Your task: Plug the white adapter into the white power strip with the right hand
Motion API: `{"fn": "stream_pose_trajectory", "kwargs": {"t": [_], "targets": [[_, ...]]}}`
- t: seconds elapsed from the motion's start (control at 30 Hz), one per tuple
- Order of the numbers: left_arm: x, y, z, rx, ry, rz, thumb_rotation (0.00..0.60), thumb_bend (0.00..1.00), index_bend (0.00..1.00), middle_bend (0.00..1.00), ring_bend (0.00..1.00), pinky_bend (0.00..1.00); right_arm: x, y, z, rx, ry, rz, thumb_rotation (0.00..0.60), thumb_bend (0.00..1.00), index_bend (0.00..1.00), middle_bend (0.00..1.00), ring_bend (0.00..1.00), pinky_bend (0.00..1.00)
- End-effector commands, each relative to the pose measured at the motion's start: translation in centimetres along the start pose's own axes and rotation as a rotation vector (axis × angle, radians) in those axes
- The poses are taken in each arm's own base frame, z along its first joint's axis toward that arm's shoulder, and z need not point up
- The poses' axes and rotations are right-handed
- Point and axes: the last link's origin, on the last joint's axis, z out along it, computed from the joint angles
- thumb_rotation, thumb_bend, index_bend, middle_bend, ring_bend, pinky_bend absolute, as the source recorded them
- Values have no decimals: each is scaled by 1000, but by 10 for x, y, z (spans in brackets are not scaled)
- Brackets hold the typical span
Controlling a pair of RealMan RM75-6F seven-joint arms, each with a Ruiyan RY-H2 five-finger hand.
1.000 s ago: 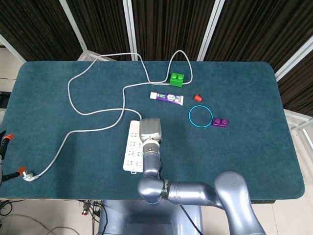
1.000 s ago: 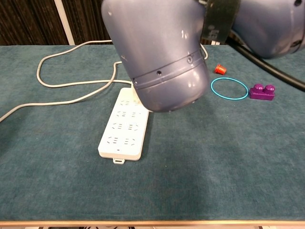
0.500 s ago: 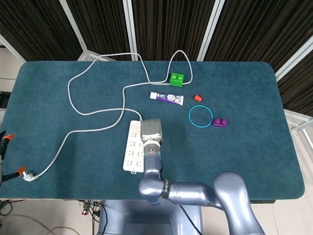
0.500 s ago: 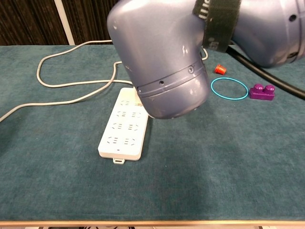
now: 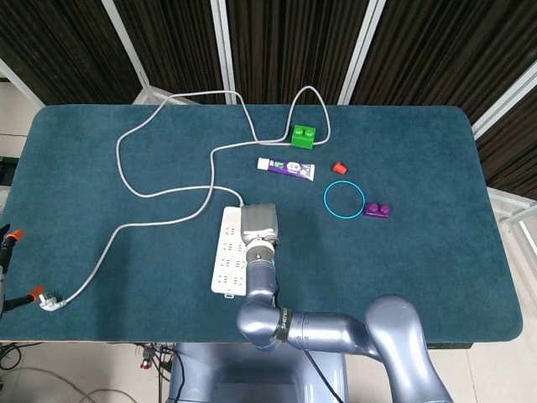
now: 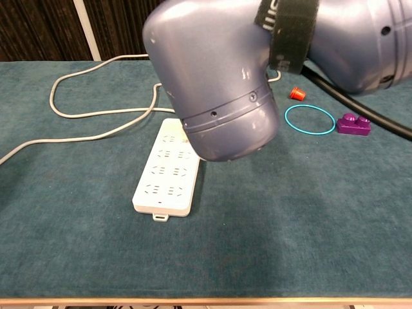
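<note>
The white power strip (image 5: 226, 262) lies lengthwise near the table's front edge, and its near sockets (image 6: 166, 177) are bare. My right hand (image 5: 258, 222) hovers over the strip's far end, seen only from its grey back. Its fingers and anything they hold are hidden beneath it. In the chest view the bulky right arm (image 6: 219, 77) blocks the hand and the strip's far end. No view shows the white adapter. The left hand's fingers show at the left edge of the head view.
The strip's grey cord (image 5: 164, 191) loops across the left half of the table to a plug (image 5: 52, 300) at the front left. A toothpaste tube (image 5: 286, 167), green brick (image 5: 303, 134), red cap (image 5: 339, 167), blue ring (image 5: 344, 200) and purple brick (image 5: 377, 210) lie right of centre.
The right arm's shell has shifted slightly in the chest view. The hand stays over the strip's far end with almost no movement.
</note>
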Motion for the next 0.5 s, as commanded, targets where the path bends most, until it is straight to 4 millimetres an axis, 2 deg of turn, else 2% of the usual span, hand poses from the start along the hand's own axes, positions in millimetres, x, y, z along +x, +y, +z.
{"fn": "stream_pose_trajectory", "kwargs": {"t": [0.03,0.5], "targets": [[0,0,0,0,0,1,600,100,134,0,0,0,0,-1,0,2,0,-4,600,653,816,669,662,419],[0,0,0,2,1,1,600,99,134,0,0,0,-5,-2,1,1,-8,-20,600,652,816,669,662,418]]}}
